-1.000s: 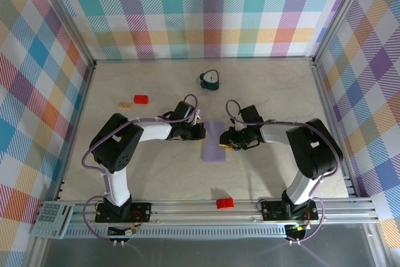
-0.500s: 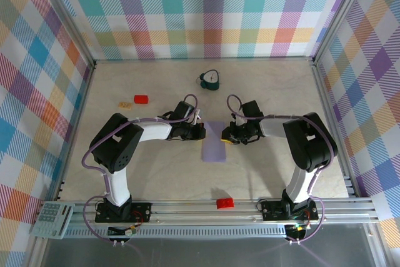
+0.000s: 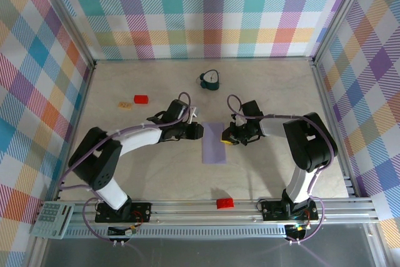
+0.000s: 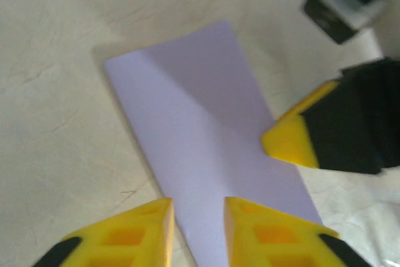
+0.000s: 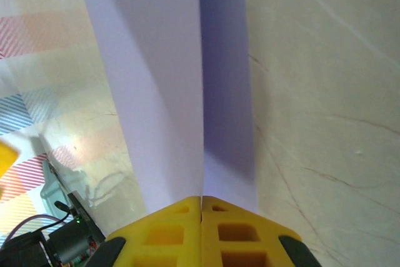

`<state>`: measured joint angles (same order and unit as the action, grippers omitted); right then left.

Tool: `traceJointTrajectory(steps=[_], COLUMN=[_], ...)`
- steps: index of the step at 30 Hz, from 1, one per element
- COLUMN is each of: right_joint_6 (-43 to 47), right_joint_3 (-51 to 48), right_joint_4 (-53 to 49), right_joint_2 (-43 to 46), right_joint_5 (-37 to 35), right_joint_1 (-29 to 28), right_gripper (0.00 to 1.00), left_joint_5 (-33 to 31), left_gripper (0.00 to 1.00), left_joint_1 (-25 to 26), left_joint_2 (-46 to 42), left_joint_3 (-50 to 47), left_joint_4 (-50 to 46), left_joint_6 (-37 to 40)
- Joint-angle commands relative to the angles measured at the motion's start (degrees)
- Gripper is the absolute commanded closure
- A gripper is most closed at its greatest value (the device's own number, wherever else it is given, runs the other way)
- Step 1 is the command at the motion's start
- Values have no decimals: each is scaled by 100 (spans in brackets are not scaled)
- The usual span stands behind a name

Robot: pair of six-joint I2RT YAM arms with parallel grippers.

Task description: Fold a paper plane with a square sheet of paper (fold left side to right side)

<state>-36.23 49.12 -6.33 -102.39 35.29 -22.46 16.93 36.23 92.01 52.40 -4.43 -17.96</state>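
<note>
Out on the bench (image 3: 156, 176), my left claw (image 4: 198, 207) hangs slightly parted over the lavender sheet (image 4: 200, 123). My right claw (image 5: 201, 202) sits closed at its edge.

- Sheet of paper (image 4: 206, 136): pale lavender, long and narrow, lying flat and slanted on the beige table (image 4: 56, 123), with a faint diagonal shadow edge.
- Left gripper (image 4: 199, 207): two yellow fingertips at the bottom edge, slightly apart, above the sheet's left border.
- Right gripper (image 4: 282, 141): yellow tip touching the sheet's right border.
</note>
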Motion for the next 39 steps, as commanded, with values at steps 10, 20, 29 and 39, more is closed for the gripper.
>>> traceJointTrajectory(steps=[10, 20, 29, 39], right_joint_6=[-250, -296, -310, -227], right_joint_3=[449, 409, 378, 405], right_joint_4=[-225, -186, -163, -195], right_joint_2=[33, 44, 33, 24], right_joint_5=[220, 242, 219, 205], right_joint_1=[40, 40, 40, 40], right_gripper=[100, 100, 100, 100], left_joint_5=[-1725, -2968, -3423, -3176], left_gripper=[39, 29, 45, 95], left_joint_1=[1963, 2546, 2626, 2628], left_joint_2=[-488, 544, 875, 740], left_joint_3=[-315, 506, 791, 754], left_joint_4=[-265, -662, -846, -790], left_joint_6=[1196, 1470, 1527, 1456])
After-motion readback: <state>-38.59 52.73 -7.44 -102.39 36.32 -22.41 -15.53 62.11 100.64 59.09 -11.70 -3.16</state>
